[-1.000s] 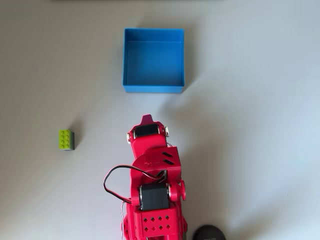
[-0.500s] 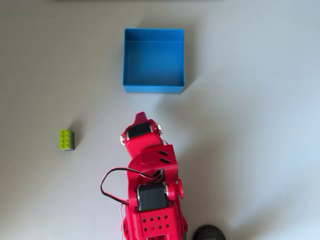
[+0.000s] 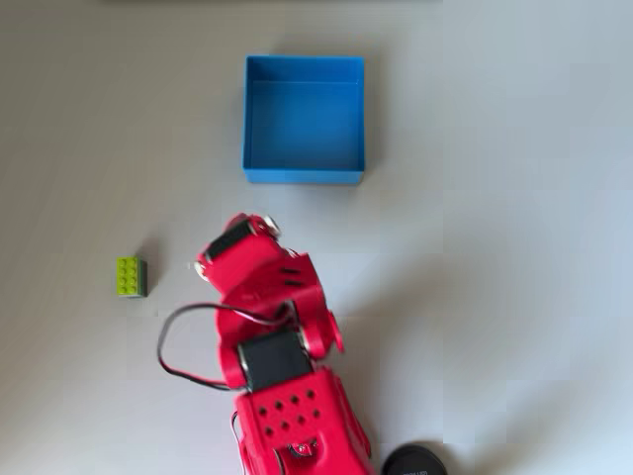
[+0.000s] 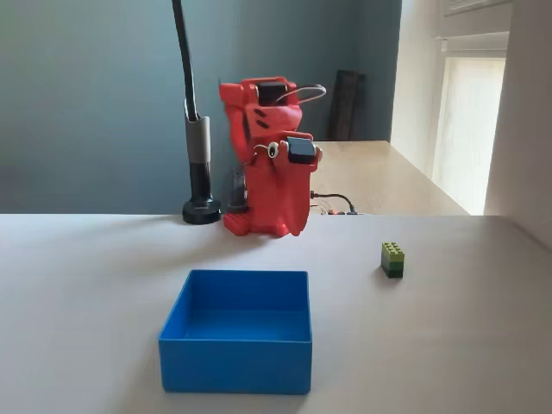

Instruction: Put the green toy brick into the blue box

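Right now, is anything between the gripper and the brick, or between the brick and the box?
Nothing visible. Bare table lies between the gripper and the brick, and between the brick and the box, in the overhead view.

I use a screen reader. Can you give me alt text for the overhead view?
A red arm folded at bottom centre, angled toward a green brick standing alone at left on a pale table. An empty blue box sits above the arm.

Green toy brick [image 3: 131, 275]: lime green. Blue box [image 3: 304, 174]: bright blue throughout. Arm [image 3: 267, 336]: red with black motors; surface [image 3: 514, 198]: pale off-white.
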